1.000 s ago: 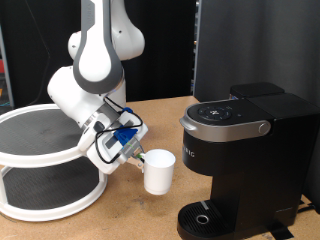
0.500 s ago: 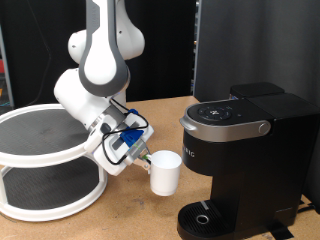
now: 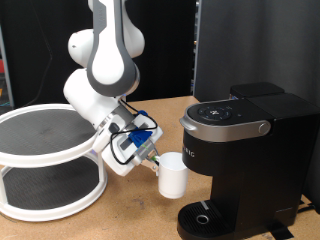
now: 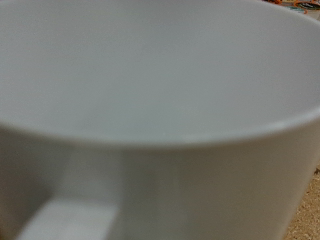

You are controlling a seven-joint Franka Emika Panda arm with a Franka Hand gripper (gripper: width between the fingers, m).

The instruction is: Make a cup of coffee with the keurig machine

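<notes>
The small white cup [image 3: 172, 176] hangs in the air just to the exterior view's left of the black keurig machine [image 3: 245, 150], above the table and a little higher than the round drip base [image 3: 208, 217]. My gripper [image 3: 155, 160] is shut on the cup's handle side, with the arm reaching in from the exterior view's left. In the wrist view the cup [image 4: 160, 120] fills the frame, showing its white wall, rim and handle; the fingers are not visible there. The machine's lid is down.
A two-tier round rack [image 3: 45, 160] with a black mesh top stands at the exterior view's left. A tall black panel [image 3: 260, 45] stands behind the machine. The wooden table [image 3: 130, 215] lies below the cup.
My gripper has carried the cup to the exterior view's right and slightly down, closer to the machine's front and drip base.
</notes>
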